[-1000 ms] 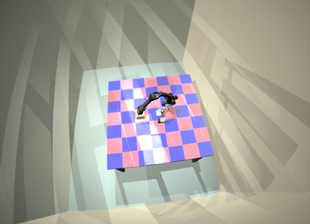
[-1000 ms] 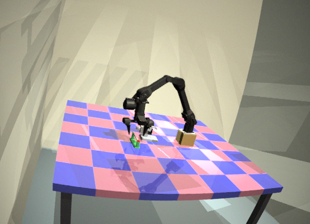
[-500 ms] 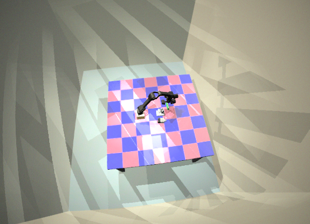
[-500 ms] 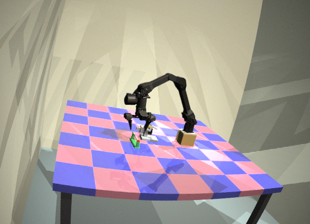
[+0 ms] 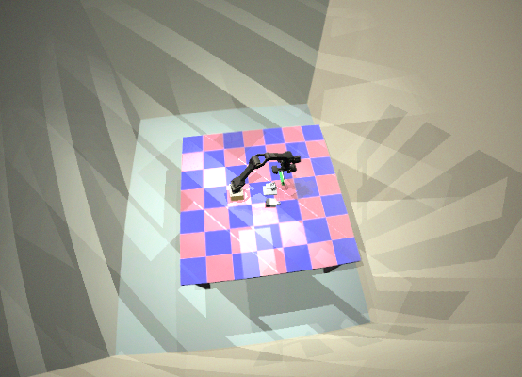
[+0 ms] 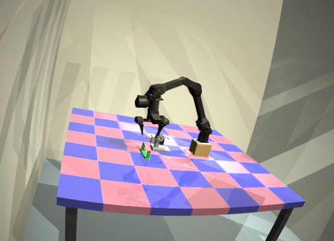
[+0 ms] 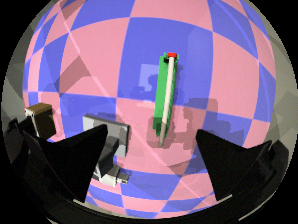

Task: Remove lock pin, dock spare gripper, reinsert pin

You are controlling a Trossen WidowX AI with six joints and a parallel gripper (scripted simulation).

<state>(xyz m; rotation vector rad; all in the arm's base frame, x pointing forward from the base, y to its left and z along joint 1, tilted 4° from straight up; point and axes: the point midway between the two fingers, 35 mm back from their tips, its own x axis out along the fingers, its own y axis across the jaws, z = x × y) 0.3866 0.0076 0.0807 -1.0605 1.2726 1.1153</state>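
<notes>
The lock pin (image 7: 168,95) (image 6: 149,152), pale with a red head, lies lengthwise along the green cradle (image 7: 160,95) (image 6: 144,154) (image 5: 282,177), its plain end overhanging. My gripper (image 7: 153,132) (image 6: 150,134) is open and empty, above the cradle and pin, touching neither. The grey mount (image 7: 122,142) (image 6: 160,149) (image 5: 269,191) stands beside the cradle towards the arm's base; its upper part is partly behind a finger in the wrist view. The spare gripper (image 5: 272,203), white and dark, lies apart from the mount in the top view; I cannot make it out clearly in the wrist view.
The arm's base block (image 5: 236,197) (image 6: 202,149) (image 7: 41,120) stands on the checkered table (image 5: 194,244) (image 6: 120,195), on the mount's far side from the cradle. The mount stands close to one finger's side in the exterior view.
</notes>
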